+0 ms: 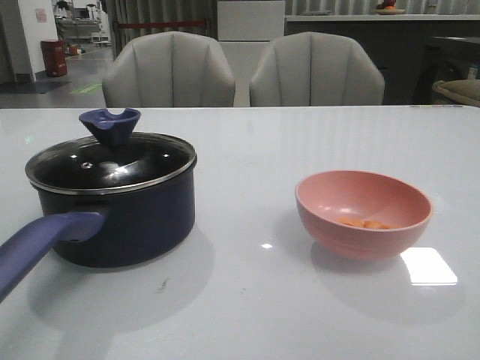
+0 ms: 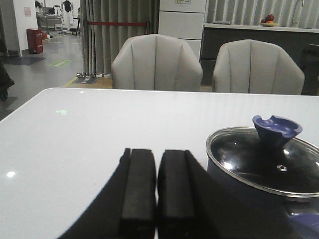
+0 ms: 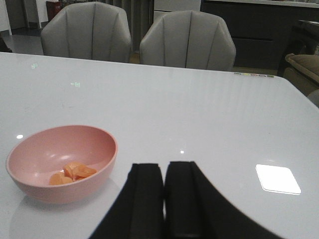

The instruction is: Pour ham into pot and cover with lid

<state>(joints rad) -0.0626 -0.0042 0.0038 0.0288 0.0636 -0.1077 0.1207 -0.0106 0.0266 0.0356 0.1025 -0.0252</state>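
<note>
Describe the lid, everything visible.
The lid is round clear glass with a silver metal rim and a blue flared knob, notched at its top edge. A small vent hole shows in the glass in the left wrist view. It sits level and closed on the pot, its rim resting on the pot's rim. Reflections hide what is under the glass. No gripper touches it.

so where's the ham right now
In the front view the ham sits inside the pink bowl on the table's right side, apart from the lidded pot.
</note>
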